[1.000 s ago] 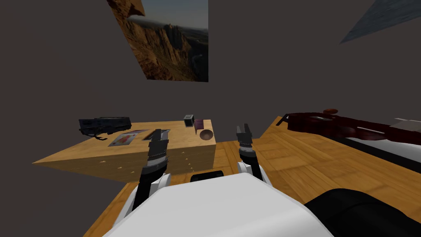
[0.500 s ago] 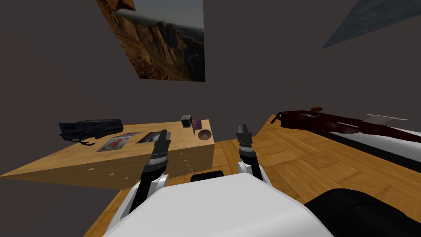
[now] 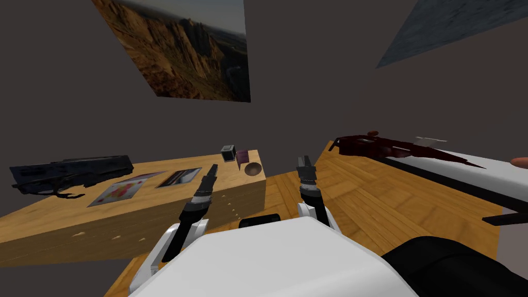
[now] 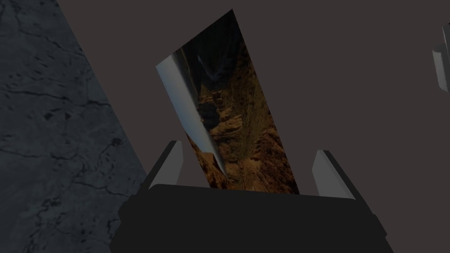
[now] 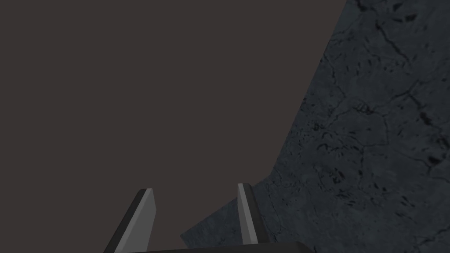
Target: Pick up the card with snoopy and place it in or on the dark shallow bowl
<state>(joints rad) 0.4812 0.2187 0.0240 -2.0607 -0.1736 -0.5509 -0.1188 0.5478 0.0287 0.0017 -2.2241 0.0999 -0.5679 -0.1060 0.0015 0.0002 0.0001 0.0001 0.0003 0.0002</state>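
Left gripper (image 4: 248, 147) released, its thin grey blade fingers spread wide with nothing between; in the head view it (image 3: 213, 170) points up and forward at the near edge of the dresser top, just right of the darker card and left of the bowl. Right gripper (image 5: 195, 188) also unclenched and empty, blades parted; it (image 3: 304, 161) is raised over the floor, right of the dresser's right end. Dresser (image 3: 154, 227) is a light wood block with visible grain and small pale knobs on the front. Two flat rectangular cards lie on top, well apart from both grippers: the darker card (image 3: 179, 177) nearer the left gripper, and a pale card (image 3: 118, 191) with red and yellow blotches further left. The prints are too small to tell which one has Snoopy. Bowl (image 3: 253, 168) is brown, round and shallow, at the near right corner of the top. Just behind it, a purple upright card and a small dark cube (image 3: 228, 153) – both near the far right corner. A long black object (image 3: 72, 172) with ragged edges lies at the far left. Floor (image 3: 361, 196) is wood parquet, same warm tone. Walls are plain dark grey-brown, with a rocky canyon picture (image 3: 185, 51) hung above the dresser. On the right, a white slab (image 3: 479, 172) with a dark red elongated thing (image 3: 381, 146) at its far end.
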